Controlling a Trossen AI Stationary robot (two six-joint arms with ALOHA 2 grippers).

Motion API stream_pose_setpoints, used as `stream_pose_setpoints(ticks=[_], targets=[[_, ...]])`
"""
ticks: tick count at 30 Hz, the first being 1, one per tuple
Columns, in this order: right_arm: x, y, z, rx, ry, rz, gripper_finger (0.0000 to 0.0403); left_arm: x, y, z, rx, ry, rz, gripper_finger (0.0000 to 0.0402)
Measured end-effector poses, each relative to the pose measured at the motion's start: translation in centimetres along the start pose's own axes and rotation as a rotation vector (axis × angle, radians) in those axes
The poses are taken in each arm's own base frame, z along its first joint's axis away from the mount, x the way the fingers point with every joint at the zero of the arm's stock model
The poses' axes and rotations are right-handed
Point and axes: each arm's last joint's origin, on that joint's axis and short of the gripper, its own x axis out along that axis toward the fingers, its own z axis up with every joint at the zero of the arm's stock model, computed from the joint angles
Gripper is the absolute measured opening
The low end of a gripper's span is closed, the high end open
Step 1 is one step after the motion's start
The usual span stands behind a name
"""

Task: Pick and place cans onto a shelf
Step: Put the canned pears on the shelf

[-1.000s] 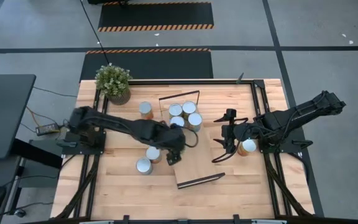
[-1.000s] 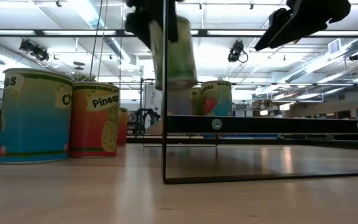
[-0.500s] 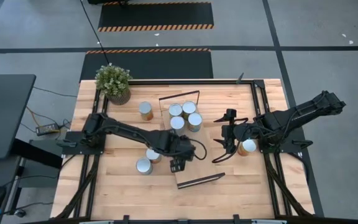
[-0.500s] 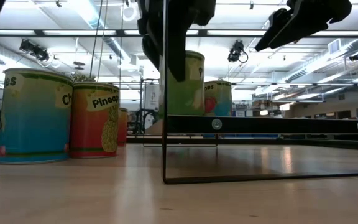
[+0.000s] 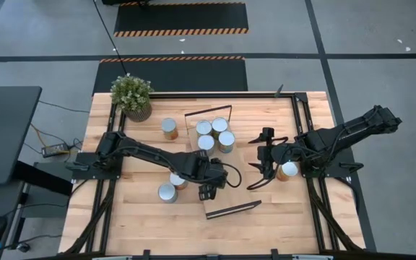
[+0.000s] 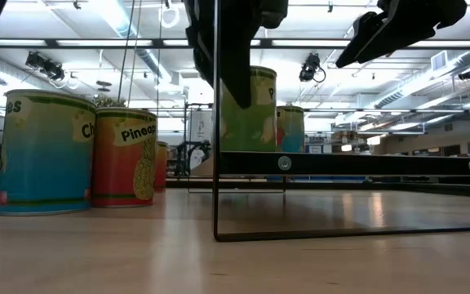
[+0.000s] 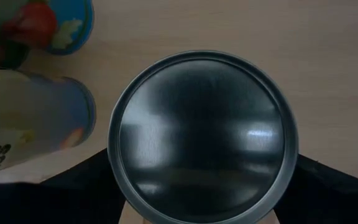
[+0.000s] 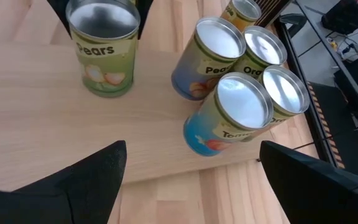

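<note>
Left pincer (image 5: 206, 189) has lowered pears can (image 8: 102, 55) onto shelf (image 8: 55, 124).

Nine cans (image 5: 204, 128) counted: four clustered at the shelf's (image 5: 233, 189) far end, one pears can (image 8: 101, 46) alone on the shelf, one just off its far end, two left of it, one right of it, one shelf, one potted plant (image 5: 131, 94), two arms.

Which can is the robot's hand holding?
The green Pears can on the shelf; the left gripper straddles it, while four others huddle together untouched.
</note>
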Motion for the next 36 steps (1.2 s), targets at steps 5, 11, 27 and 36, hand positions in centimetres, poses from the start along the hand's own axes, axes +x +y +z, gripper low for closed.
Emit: stream_pose_setpoints(ticks=[5,11,27,36], targets=[[0.0,0.2,-0.2,0.006,0.015,0.046,0.0377,0.1,0.2,0.1,0.0,-0.004,0.005,0.0316],[-0.4,0.9,-1.0,0.036,0.089,0.117,0.0377,0.0,0.3,0.1,0.024,-0.009,0.004,0.0316],[-1.4,1.1,-4.3,0.25,0.478,0.179,0.0378,0.0,0.5,0.2,0.012,-0.016,0.024,0.0317],[-1.4,1.1,-4.3,0.241,0.47,0.189,0.0378,0.0,0.5,0.2,0.014,-0.019,0.029,0.038]])
